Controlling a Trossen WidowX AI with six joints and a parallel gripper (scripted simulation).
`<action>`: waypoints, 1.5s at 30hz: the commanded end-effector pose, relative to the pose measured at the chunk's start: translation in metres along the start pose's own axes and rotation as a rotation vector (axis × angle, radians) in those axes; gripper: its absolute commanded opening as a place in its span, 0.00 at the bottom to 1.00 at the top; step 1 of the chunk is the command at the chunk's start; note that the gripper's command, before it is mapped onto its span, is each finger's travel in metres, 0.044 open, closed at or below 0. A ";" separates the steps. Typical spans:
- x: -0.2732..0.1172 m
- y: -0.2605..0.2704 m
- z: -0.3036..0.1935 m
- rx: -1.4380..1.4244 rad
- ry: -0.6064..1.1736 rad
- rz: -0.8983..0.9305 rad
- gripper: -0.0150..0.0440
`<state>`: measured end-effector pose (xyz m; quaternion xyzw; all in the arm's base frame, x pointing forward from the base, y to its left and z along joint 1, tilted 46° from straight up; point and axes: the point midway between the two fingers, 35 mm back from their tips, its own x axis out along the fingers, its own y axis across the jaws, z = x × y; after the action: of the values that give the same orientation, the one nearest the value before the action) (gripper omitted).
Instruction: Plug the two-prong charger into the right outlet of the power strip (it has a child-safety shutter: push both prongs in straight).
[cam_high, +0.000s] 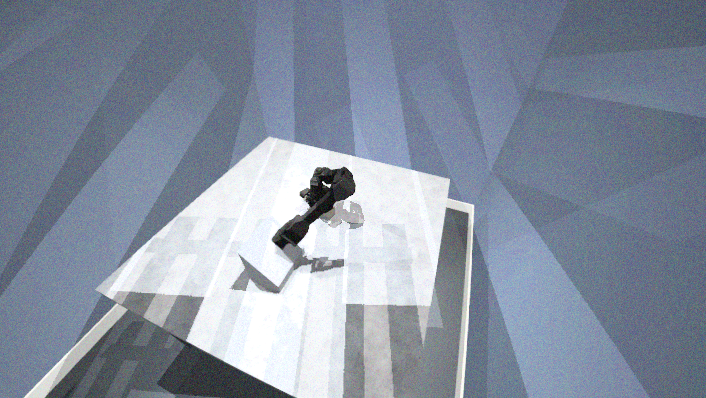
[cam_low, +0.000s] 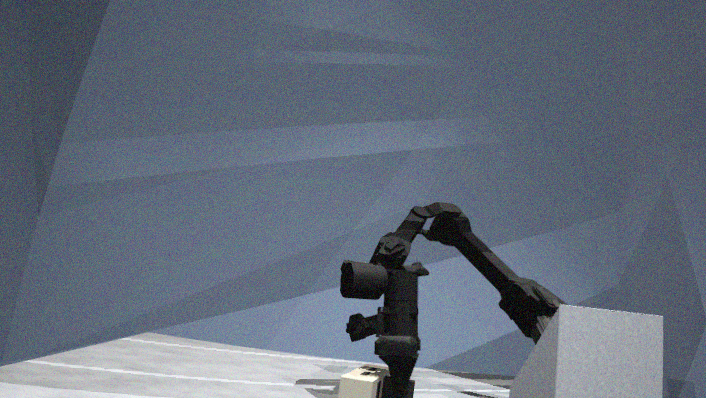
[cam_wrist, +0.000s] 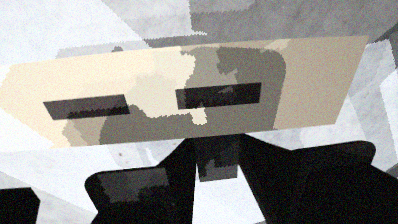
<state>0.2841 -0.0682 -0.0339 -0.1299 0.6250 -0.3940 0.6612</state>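
The cream power strip (cam_low: 357, 385) (cam_wrist: 310, 85) lies across the wrist view. Its face shows two dark slots, a left slot (cam_wrist: 86, 107) and a right slot (cam_wrist: 218, 96). My gripper (cam_wrist: 211, 135) (cam_low: 400, 389) points down at the strip's near edge, just below the right slot in the wrist view. It is shut on the charger (cam_wrist: 218, 159), a small dark block between the black fingertips. The prongs are hidden, and I cannot tell whether they are in an outlet. In the exterior view the bottom of the picture cuts off the fingertips, right beside the strip.
The white table (cam_high: 395, 195) (cam_low: 150, 355) carries a pale block (cam_high: 267, 262) (cam_low: 610, 355) at the arm's base. The black arm (cam_high: 320, 210) (cam_low: 480, 250) reaches from it over the table. A pale-rimmed box (cam_high: 470, 250) shows below the table's edge in the top view. Patchy shadows cross the table.
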 end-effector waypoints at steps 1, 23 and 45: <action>0.000 0.000 0.001 0.003 -0.002 0.002 0.57; 0.000 0.001 -0.003 0.010 -0.009 0.001 1.00; 0.001 0.001 -0.011 0.022 -0.023 -0.001 1.00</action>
<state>0.2747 -0.0646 -0.0373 -0.1268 0.6161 -0.3972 0.6683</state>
